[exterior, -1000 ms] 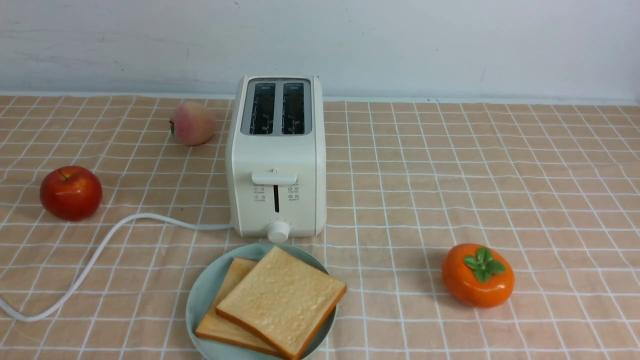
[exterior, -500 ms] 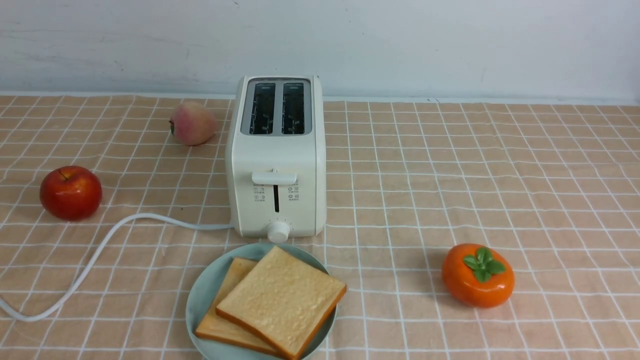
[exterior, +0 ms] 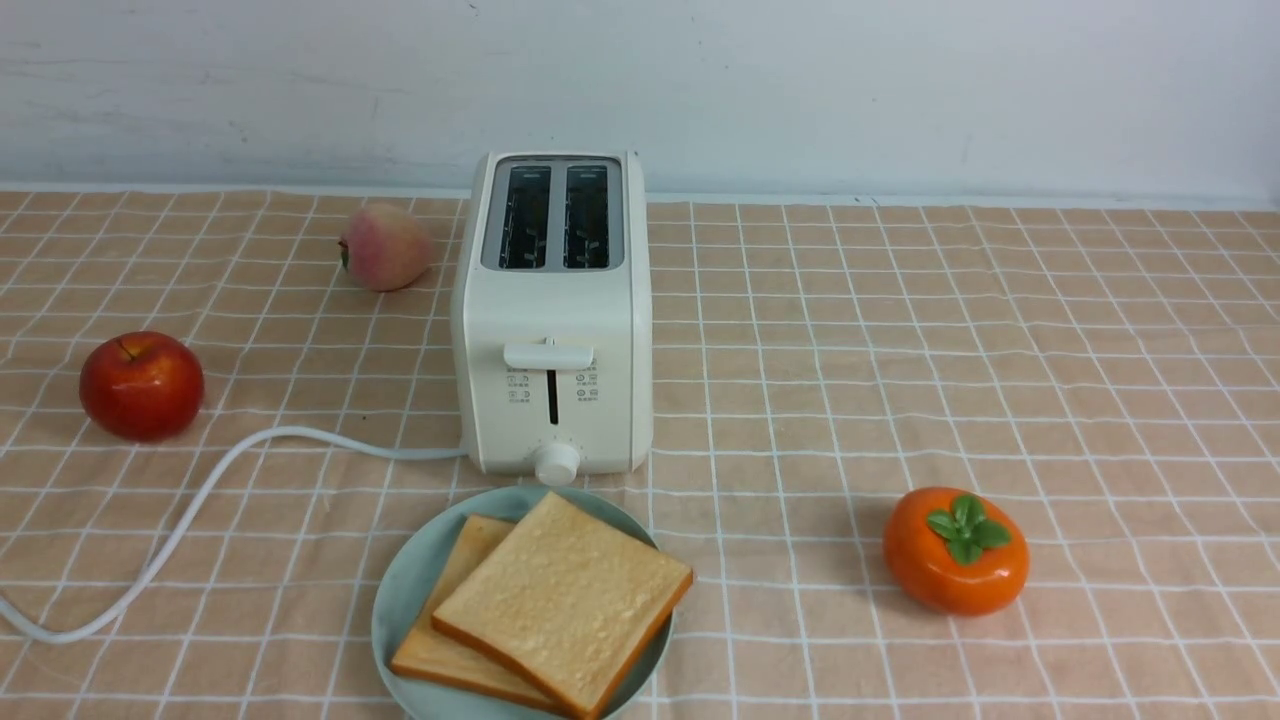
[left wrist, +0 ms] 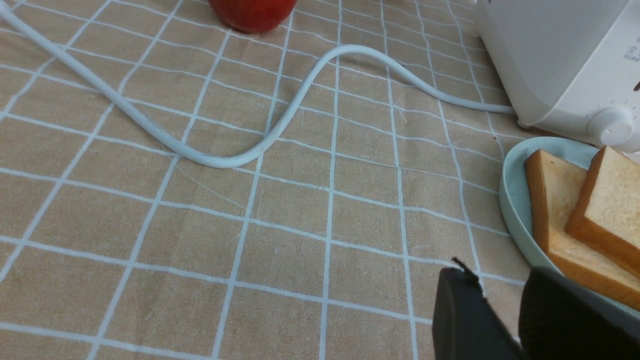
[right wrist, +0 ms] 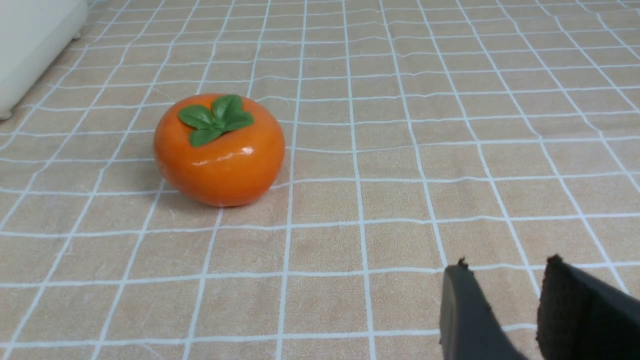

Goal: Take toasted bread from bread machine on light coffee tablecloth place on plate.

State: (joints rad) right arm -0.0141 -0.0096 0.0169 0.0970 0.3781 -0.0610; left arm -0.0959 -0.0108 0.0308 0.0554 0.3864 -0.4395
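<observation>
Two slices of toasted bread (exterior: 565, 595) lie stacked and overlapping on the pale green plate (exterior: 410, 590), just in front of the cream bread machine (exterior: 552, 320), whose two slots are empty. All rest on the light coffee tablecloth (exterior: 900, 350). Neither arm shows in the front view. In the left wrist view my left gripper (left wrist: 500, 280) hangs open and empty over the cloth beside the plate (left wrist: 510, 200) and the toasted bread (left wrist: 552, 200). My right gripper (right wrist: 505, 270) is open with bare cloth between its fingers.
A white cord (exterior: 200, 490) curves from the toaster's base toward the left front. A red apple (exterior: 142, 385) sits at the left and a peach (exterior: 385, 247) behind it beside the toaster. An orange persimmon (exterior: 955, 550) stands at the right front.
</observation>
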